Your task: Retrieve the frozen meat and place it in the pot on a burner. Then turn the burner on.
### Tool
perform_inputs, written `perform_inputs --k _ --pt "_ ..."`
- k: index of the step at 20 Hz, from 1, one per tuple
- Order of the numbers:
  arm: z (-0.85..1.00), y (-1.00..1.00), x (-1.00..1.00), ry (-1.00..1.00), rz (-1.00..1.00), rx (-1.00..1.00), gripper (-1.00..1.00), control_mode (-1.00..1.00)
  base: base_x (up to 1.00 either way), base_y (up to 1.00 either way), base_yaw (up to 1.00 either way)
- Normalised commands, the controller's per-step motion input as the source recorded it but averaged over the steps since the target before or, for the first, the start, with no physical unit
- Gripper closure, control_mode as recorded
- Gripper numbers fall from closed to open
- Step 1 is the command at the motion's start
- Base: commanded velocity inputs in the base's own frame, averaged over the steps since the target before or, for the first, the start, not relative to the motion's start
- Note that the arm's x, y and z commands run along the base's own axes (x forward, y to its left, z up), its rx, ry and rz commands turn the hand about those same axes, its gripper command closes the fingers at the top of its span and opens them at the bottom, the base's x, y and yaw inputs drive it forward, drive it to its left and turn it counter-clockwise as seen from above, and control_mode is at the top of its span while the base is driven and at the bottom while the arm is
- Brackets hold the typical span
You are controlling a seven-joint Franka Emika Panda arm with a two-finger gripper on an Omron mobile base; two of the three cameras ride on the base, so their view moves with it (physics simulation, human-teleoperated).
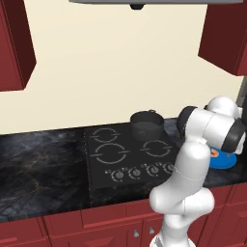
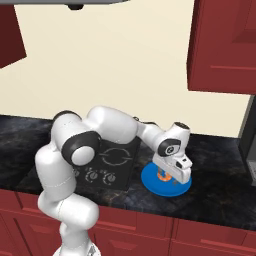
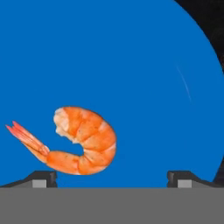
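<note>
The frozen meat (image 3: 83, 140), an orange-red curved chunk with a fanned tail, lies on a flat blue plate (image 3: 109, 52). My gripper (image 3: 111, 179) hangs open just above it, its fingertips (image 3: 43, 177) set wide apart, and the meat sits toward the left one. From the right base view, the gripper (image 2: 167, 176) reaches down over the plate (image 2: 152, 182) with the meat (image 2: 162, 175) under it. The dark grey pot (image 1: 146, 124) stands on the back right burner of the black cooktop (image 1: 96, 166). A sliver of the meat (image 1: 213, 153) shows beside my arm.
The plate (image 1: 226, 160) rests on the dark stone counter (image 1: 38, 164) right of the cooktop. A row of knobs (image 1: 142, 170) lines the cooktop's front edge. A free ring mark (image 1: 157, 148) lies in front of the pot. Red cabinets (image 2: 225, 45) hang overhead.
</note>
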Motion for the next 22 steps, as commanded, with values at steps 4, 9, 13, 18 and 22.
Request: perform_inputs --k 4,9,13,18,22 --pt "0.0 0.0 0.09 0.0 -0.09 0.0 -1.0 -1.0 0.0 0.0 0.0" --pt "-0.01 0.0 0.06 0.0 -0.1 0.0 -1.0 -1.0 0.0 0.0 0.0" --pt "-0.08 0.0 0.14 0.0 -0.07 0.0 -1.0 -1.0 0.0 0.0 0.0" --pt "-0.13 0.0 0.03 0.0 -0.06 0.0 -1.0 -1.0 0.0 0.0 0.0" --pt "-0.14 0.0 0.0 0.0 -0.02 0.0 -1.0 -1.0 0.0 0.0 0.0"
